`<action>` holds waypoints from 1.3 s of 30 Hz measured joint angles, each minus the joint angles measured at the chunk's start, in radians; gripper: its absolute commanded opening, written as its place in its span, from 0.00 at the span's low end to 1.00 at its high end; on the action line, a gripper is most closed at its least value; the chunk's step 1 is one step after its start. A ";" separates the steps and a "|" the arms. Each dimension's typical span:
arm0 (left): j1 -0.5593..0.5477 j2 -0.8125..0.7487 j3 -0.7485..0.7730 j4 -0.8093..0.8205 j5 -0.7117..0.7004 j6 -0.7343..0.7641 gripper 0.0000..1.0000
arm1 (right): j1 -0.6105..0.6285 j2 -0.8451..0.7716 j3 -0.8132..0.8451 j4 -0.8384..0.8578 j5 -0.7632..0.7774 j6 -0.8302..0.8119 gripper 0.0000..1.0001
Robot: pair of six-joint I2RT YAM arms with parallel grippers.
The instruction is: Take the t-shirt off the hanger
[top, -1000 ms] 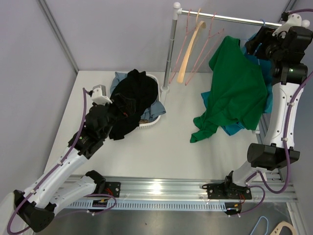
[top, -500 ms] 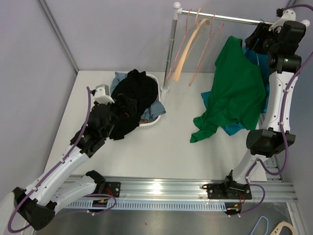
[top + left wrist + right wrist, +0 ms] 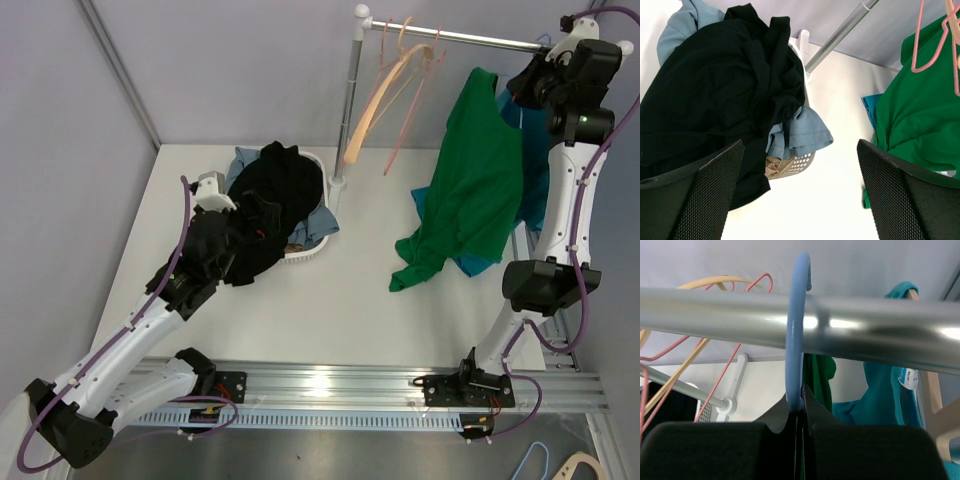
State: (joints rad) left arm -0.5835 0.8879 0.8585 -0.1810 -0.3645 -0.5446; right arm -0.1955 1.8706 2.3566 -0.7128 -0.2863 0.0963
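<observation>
A green t-shirt hangs from the rail at the back right, on a blue hanger whose hook loops over the bar. My right gripper is up at the rail, shut on the lower end of that blue hook. The rest of the hanger is hidden inside the shirt. In the top view the right gripper sits just right of the shirt's collar. My left gripper is open with nothing between its fingers, high over the table beside the basket, far from the green t-shirt.
A teal shirt hangs behind the green one on a wooden hanger. Pink hangers and a wooden hanger dangle at the rail's left end by the upright pole. A white basket holds black and light blue clothes.
My right gripper has shut on the blue hanger hook. The right arm shifted slightly up the rail, and the empty hangers swung left. The left arm barely moved.
</observation>
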 measured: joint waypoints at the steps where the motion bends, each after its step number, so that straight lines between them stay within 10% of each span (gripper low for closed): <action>1: -0.001 0.000 0.000 0.000 0.000 0.000 0.99 | 0.003 0.000 0.016 -0.008 0.000 0.001 0.00; 15: -0.210 -0.027 0.032 0.138 0.063 0.242 0.99 | 0.119 -0.182 -0.046 -0.005 0.044 0.023 0.00; 30: -0.878 0.095 0.014 0.463 -0.099 0.754 1.00 | 0.503 -0.677 -0.689 0.005 0.714 0.272 0.00; 39: -0.948 0.268 -0.004 0.586 -0.100 0.808 1.00 | 0.553 -0.692 -0.762 -0.039 0.917 0.383 0.00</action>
State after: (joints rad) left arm -1.5314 1.1561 0.8543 0.4046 -0.4641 0.2638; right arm 0.3576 1.1782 1.5948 -0.7521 0.6304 0.4797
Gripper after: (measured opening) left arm 0.994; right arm 0.037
